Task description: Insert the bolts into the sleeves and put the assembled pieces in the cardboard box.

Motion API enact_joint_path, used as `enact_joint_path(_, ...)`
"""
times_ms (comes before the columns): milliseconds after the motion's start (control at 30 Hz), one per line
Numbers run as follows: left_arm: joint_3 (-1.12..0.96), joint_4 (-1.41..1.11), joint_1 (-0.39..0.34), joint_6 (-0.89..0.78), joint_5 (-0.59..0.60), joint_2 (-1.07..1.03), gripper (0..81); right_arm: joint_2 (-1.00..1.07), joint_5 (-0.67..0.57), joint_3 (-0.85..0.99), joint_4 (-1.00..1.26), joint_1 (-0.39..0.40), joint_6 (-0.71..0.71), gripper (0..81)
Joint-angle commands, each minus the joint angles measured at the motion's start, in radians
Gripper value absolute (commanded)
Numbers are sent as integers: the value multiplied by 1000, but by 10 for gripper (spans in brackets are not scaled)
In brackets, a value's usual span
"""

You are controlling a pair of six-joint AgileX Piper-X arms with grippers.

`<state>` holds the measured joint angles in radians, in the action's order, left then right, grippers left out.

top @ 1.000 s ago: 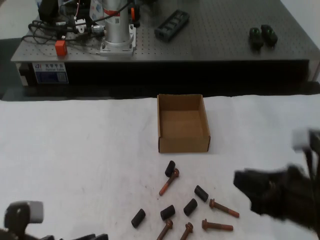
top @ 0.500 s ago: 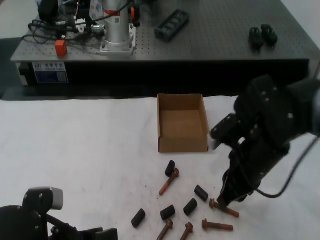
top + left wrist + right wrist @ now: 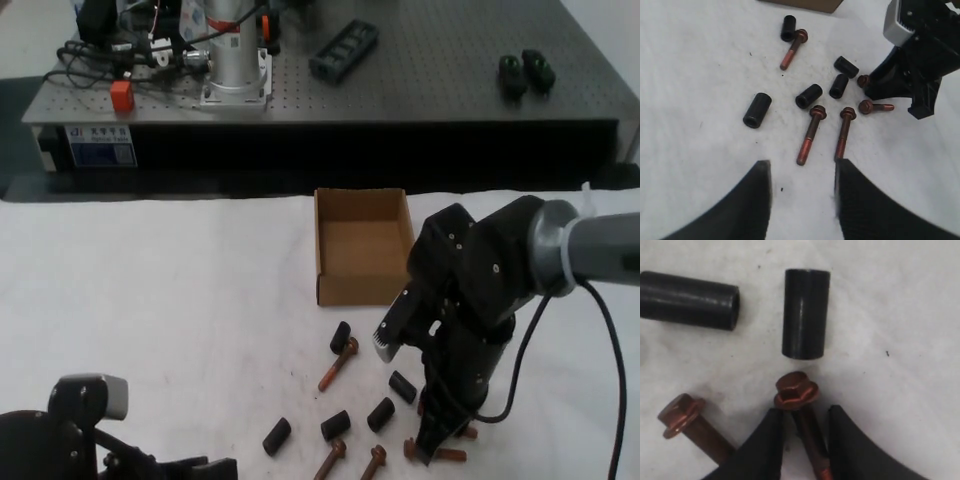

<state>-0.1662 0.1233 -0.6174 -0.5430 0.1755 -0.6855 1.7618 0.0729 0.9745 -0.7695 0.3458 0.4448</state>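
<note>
- The left gripper [image 3: 802,200] hangs low over the near left of the white cloth [image 3: 150,300], fingers spread wide and holding nothing.
- Just ahead of it lies a lone sleeve [image 3: 757,110], on its side.
- Beside that, a pair of bolts [image 3: 810,134] lie roughly parallel, heads pointing away from the left gripper.
- Farther out, a far sleeve [image 3: 788,28] lies just beside the head of a far bolt [image 3: 794,48].
- The cardboard box [image 3: 365,290] stands open-topped beyond the loose parts.
- The right gripper [image 3: 805,410] is down at the cloth, released, with fingers parted to either side of the shank of a straddled bolt [image 3: 796,390].
- That bolt's head points at the end of a near sleeve [image 3: 806,312].
- A neighbouring bolt [image 3: 680,415] runs in under one finger.
</note>
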Motion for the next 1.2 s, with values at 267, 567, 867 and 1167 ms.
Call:
enact_joint_path(267, -115, 66, 1, 235, 102, -187, 284, 3, 30, 5, 23, 3, -40, 10)
enact_joint_path(567, -490, 355, 1, 549, 63, -650, 286, -213, -47, 5, -27, 2, -167, 10)
enact_joint_path(867, -815, 597, 1, 699, -28, -964, 286, -435, -47, 5, -147, 2, -203, 10)
enact_joint_path(1167, -920, 686, 1, 739, -44, -1106, 286, -540, -47, 4, -169, 2, -205, 10)
